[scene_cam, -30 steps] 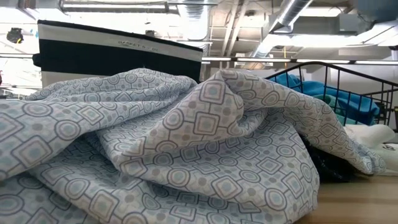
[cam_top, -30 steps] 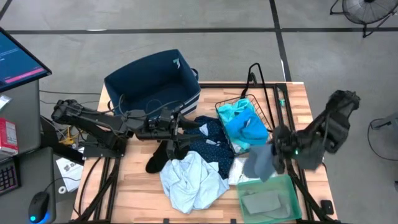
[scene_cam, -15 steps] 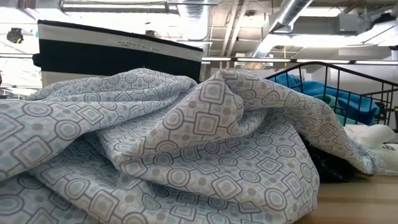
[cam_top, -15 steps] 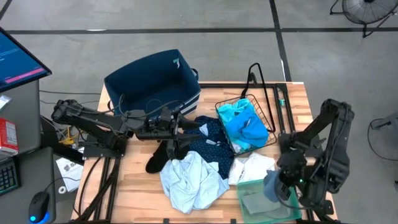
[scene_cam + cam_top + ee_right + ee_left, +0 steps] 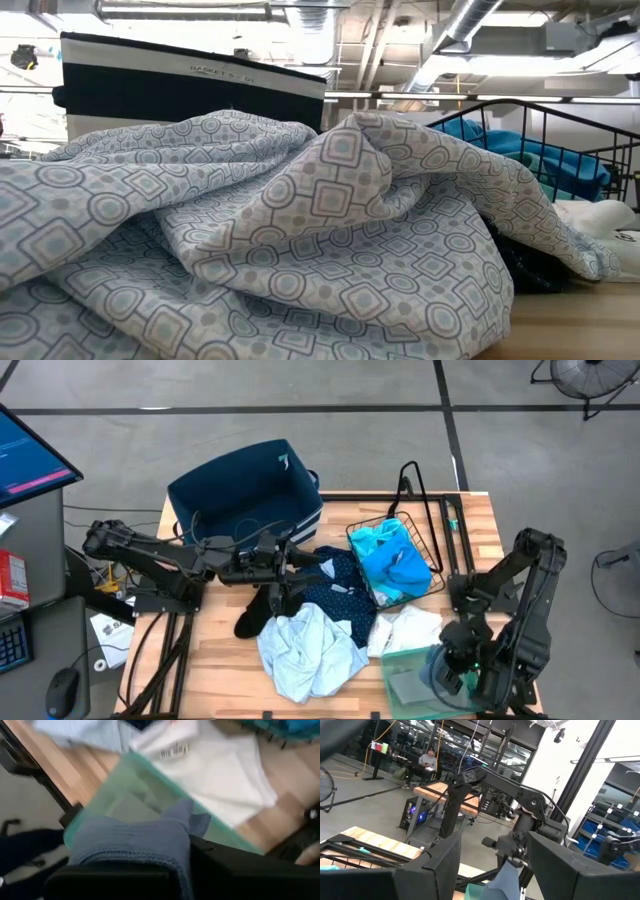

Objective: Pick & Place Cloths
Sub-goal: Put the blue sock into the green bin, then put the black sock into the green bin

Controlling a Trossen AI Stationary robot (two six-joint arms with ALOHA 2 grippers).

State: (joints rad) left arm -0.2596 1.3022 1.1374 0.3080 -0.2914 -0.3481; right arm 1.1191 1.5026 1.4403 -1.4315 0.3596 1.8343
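Observation:
My right gripper (image 5: 447, 670) is over the translucent green tray (image 5: 395, 660) at the near right, shut on a grey-blue knit cloth (image 5: 135, 840). Another grey cloth (image 5: 410, 685) lies in the tray. My left gripper (image 5: 292, 565) stands open and level above the middle of the table, over a black cloth (image 5: 255, 612). A pale blue patterned cloth (image 5: 305, 650), a dotted navy cloth (image 5: 340, 595) and a white cloth (image 5: 405, 628) lie heaped on the table. A turquoise cloth (image 5: 392, 565) fills the wire basket. My right gripper pinches the grey-blue cloth by a bunched, ribbed edge (image 5: 155, 852) between its two fingers, coming steeply from above. The cloth hangs below the fingers (image 5: 505, 880) over the tray. Whether its lower end touches the tray, I cannot tell.
A big navy fabric bin (image 5: 245, 490) stands at the far left of the table. The wire basket (image 5: 420, 550) sits at the far right beside a black frame. The pale patterned cloth (image 5: 300, 250) fills the low view. A person sits far off in the room (image 5: 427, 760).
My right gripper has gone toward the table's near edge and down with the grey-blue cloth, from beside the wire basket to over the green tray. It has tipped to point more steeply down. The cloth stays hanging from it.

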